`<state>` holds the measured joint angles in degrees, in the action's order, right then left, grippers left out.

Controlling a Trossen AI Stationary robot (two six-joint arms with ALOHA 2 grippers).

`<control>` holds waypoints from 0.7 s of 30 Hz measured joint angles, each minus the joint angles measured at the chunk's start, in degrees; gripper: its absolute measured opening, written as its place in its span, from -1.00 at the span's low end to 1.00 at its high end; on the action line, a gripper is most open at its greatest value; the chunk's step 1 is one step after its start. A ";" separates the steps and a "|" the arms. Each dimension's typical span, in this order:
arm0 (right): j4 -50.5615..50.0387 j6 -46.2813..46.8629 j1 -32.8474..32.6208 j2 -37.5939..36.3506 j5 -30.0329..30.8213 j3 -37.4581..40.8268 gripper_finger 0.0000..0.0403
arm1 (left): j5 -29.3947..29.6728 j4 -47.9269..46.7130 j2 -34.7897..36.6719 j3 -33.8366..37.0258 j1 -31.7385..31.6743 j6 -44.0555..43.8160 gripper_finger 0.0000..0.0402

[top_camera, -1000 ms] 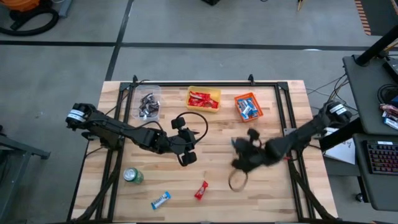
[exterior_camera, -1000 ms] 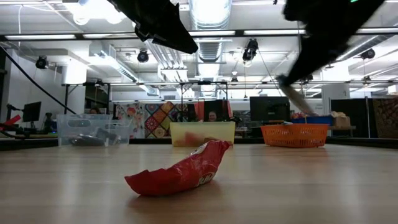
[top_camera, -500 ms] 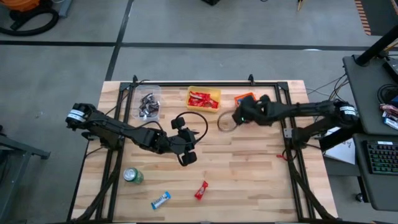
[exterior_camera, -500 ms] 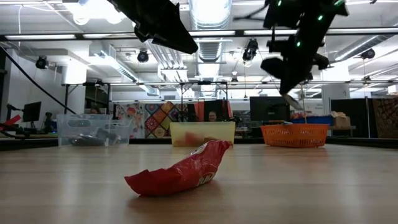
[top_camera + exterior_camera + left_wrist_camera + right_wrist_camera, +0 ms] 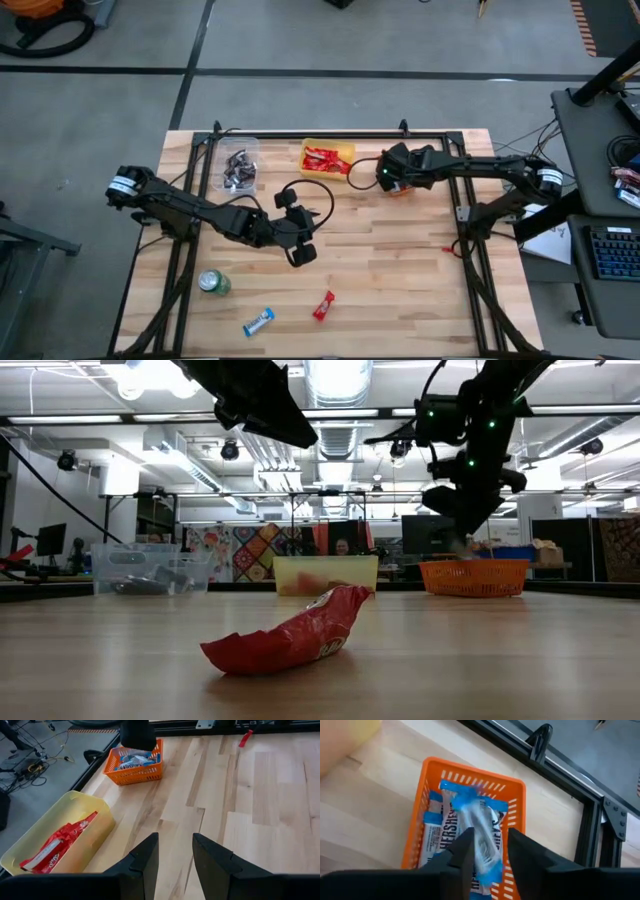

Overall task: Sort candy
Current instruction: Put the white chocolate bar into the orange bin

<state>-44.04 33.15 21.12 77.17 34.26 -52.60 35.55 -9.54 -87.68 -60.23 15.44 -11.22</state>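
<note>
Lying loose near the table's front edge: one red candy [image 5: 323, 305] and one blue candy [image 5: 258, 321] (green can [image 5: 213, 283] nearby). Right gripper [image 5: 486, 851] over the orange basket [image 5: 420, 817], fingers parted, a blue bar [image 5: 481, 827] between them. Left gripper [image 5: 173, 851] mid-table, fingers slightly apart, empty.

Red candy [image 5: 323, 305] and blue candy [image 5: 258, 321] loose on wood, others sorted by colour in three bins
</note>
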 joint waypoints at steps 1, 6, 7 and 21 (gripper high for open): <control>0.11 0.00 -0.02 -0.02 0.04 0.00 -0.47 | -0.02 -0.02 0.00 0.00 0.01 -0.34 -0.49; -0.03 -0.02 -0.09 -1.64 0.05 -0.03 -0.25 | -0.13 -2.60 0.00 0.04 0.42 -3.16 -0.49; -0.07 -0.01 -0.17 -2.14 -0.03 -0.13 -0.22 | -0.22 -3.39 0.00 0.04 0.61 -4.01 -0.49; 6.27 -1.27 -13.76 -7.58 -3.52 -0.52 -0.16 | -23.77 -20.46 -3.00 -0.57 4.92 -29.31 -0.49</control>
<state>-37.77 31.88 7.36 69.58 30.75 -53.12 11.78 -30.00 -90.68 -60.79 20.36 -40.53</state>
